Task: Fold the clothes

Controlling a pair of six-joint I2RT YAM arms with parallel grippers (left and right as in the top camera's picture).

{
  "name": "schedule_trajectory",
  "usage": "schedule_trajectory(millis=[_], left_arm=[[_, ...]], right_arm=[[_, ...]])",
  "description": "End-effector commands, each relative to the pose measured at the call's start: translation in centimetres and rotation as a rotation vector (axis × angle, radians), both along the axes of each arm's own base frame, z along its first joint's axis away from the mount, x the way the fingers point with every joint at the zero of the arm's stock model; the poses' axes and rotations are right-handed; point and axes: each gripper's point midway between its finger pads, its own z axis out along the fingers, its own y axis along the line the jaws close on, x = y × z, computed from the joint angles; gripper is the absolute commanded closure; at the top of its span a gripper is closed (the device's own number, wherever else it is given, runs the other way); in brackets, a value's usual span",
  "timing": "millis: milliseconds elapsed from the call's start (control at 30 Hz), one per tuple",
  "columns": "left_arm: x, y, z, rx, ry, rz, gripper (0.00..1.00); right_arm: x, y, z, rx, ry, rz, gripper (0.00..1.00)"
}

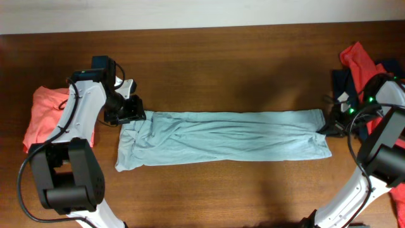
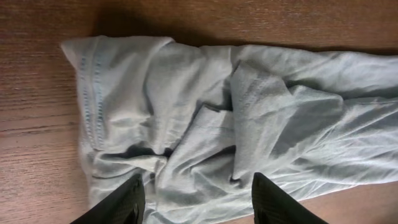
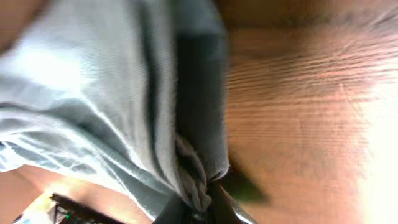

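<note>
pale grey-blue t-shirt (image 1: 221,136) lay on the wooden table (image 1: 221,50), pulled out into a long band running left to right across the middle, creased and doubled over on itself in places. left gripper (image 1: 130,114) sat at the band's left end, by its far corner. left wrist view showed both fingers (image 2: 132,202) spread well apart over rumpled cloth, with nothing pinched that i could see, so jaws wide and empty. under that camera the shirt showed a stitched hem along one end and a heap of folds in the middle. right gripper (image 1: 327,126) was at the band's right end, about mid-edge. its jaws were clamped tight on a bunched wad of the grey-blue fabric. right wrist view showed that as a twisted rope of cloth running into the fingertips at the bottom of the frame, the rest of the shirt draping away on one side and bare wood on the other. coral-orange shirt (image 1: 41,120) lay crumpled at the table's left edge, partly under the left arm and apart from the grey-blue one. at the far right was a pile, red shirt (image 1: 357,60) over a navy shirt (image 1: 342,79), just beyond the right gripper. couldn't tell whether that pile touched the grey-blue shirt, since the arm and cables covered the gap.
</note>
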Motion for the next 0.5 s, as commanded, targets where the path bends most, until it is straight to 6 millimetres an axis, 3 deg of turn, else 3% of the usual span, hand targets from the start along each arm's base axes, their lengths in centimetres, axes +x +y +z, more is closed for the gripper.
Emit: schedule_trajectory(millis=[0, 67, 200, 333, 467], left_arm=[[-0.2, 0.3, -0.3, 0.014, 0.007, -0.012, 0.45], [-0.2, 0.3, -0.3, 0.013, 0.008, -0.012, 0.45], [-0.2, 0.3, -0.3, 0.013, 0.008, -0.012, 0.45], [-0.3, 0.2, -0.3, 0.01, 0.009, -0.012, 0.45], [-0.3, 0.2, -0.3, 0.01, 0.009, -0.012, 0.45]], right_arm=[[2.1, 0.1, 6.2, -0.126, -0.177, 0.058, 0.96], [2.2, 1.5, 8.4, -0.166, -0.216, 0.098, 0.96], [1.7, 4.5, 10.2, -0.224, -0.204, 0.173, 0.96], [1.6, 8.6, 10.2, -0.27, -0.155, 0.262, 0.96], [2.1, 13.9, 10.0, -0.274, -0.159, 0.34, 0.96]])
